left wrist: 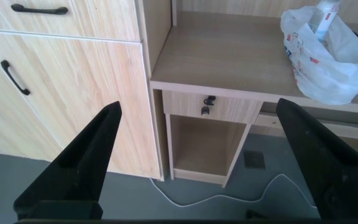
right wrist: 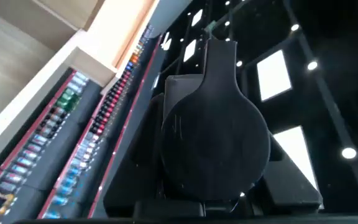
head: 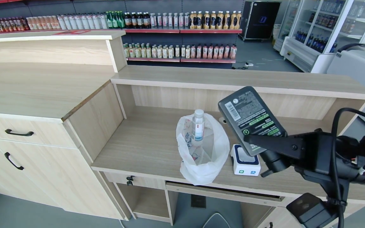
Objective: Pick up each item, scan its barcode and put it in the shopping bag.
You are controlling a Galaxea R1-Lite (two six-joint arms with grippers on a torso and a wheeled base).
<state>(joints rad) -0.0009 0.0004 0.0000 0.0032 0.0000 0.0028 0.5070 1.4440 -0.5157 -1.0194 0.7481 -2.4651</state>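
The shopping bag (head: 202, 167) holds one clear bottle (head: 197, 127).

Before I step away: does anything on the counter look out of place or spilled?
Nothing spilled. The shopping bag sits at the counter's front edge, seemingly sagging over it; its bottle stands upright.

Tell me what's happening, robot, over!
Right gripper shut on dark packet, held above scanner, barcode facing up. Left gripper open, empty, low by the cabinet. Bottle already in shopping bag; nothing blocks its mouth.
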